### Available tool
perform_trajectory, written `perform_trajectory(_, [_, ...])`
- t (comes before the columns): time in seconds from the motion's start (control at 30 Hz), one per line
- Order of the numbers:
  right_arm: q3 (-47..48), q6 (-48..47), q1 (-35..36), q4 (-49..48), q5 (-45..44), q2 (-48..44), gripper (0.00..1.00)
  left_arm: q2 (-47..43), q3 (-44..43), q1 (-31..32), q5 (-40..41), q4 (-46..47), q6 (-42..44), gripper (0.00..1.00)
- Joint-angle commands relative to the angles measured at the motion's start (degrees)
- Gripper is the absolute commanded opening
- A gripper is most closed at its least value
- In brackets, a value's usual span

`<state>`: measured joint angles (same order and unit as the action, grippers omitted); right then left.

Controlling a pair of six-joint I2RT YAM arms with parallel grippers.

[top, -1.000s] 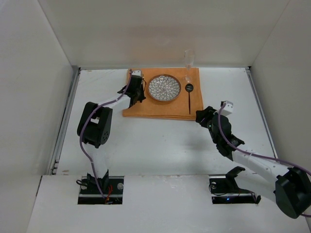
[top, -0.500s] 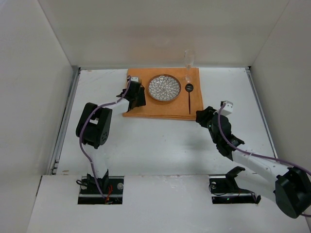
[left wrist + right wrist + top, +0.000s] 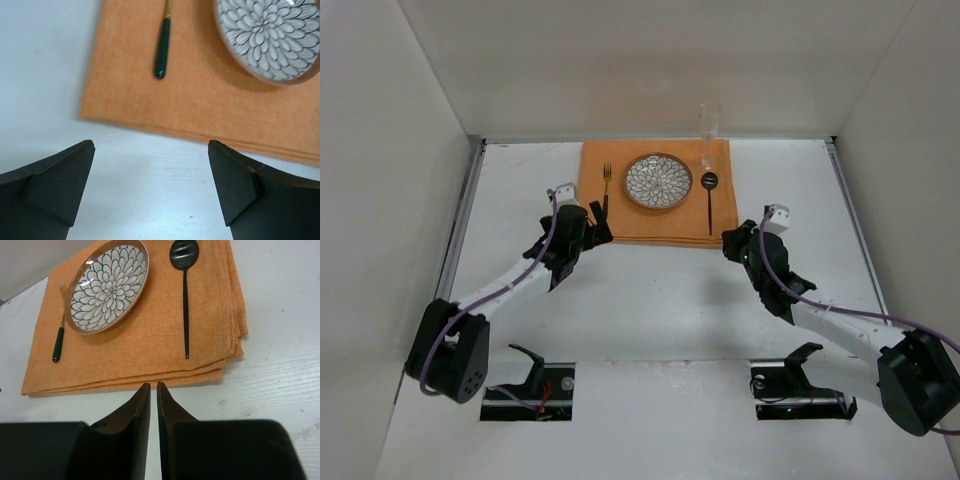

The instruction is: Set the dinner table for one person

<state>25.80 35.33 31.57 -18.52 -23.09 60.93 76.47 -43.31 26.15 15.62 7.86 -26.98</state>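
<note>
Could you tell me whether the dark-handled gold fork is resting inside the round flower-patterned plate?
No, the dark-handled gold fork lies on the orange cloth placemat beside the round flower-patterned plate, apart from it.

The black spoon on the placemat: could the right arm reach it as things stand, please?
Probably yes: the spoon lies just ahead of the right gripper, only bare placemat between, though its shut jaws must open first.

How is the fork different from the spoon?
The fork lies left of the plate, the spoon right of it. The fork has a dark green handle and gold prongs; the spoon is black all over. The spoon looks longer than the fork. Both lie flat on the orange placemat.
</note>
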Motion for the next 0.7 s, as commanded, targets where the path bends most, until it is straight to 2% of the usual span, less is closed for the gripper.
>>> perform_trajectory(0.0, [2.50, -0.70, 0.55, -3.01, 0.68, 0.86, 0.18, -6.92, 7.77, -0.36, 2.05, -0.47, -5.35, 1.00])
perform_trajectory(0.17, [2.85, -1.05, 0.55, -3.27, 0.06, 2.70, 0.40, -15.28, 17.10, 2.36, 2.49, -2.58, -10.71, 1.00])
perform_trajectory(0.37, [3.99, -1.76, 0.64, -3.62, -0.46, 7.01, 0.59, -15.30, 20.02, 7.98, 2.58, -5.05, -14.15, 1.00])
perform_trajectory(0.67, [3.20, -1.85, 0.72, -5.56, -1.25, 7.80, 0.63, -11.08, 19.58, 12.56, 3.80, -2.94, -13.27, 1.00])
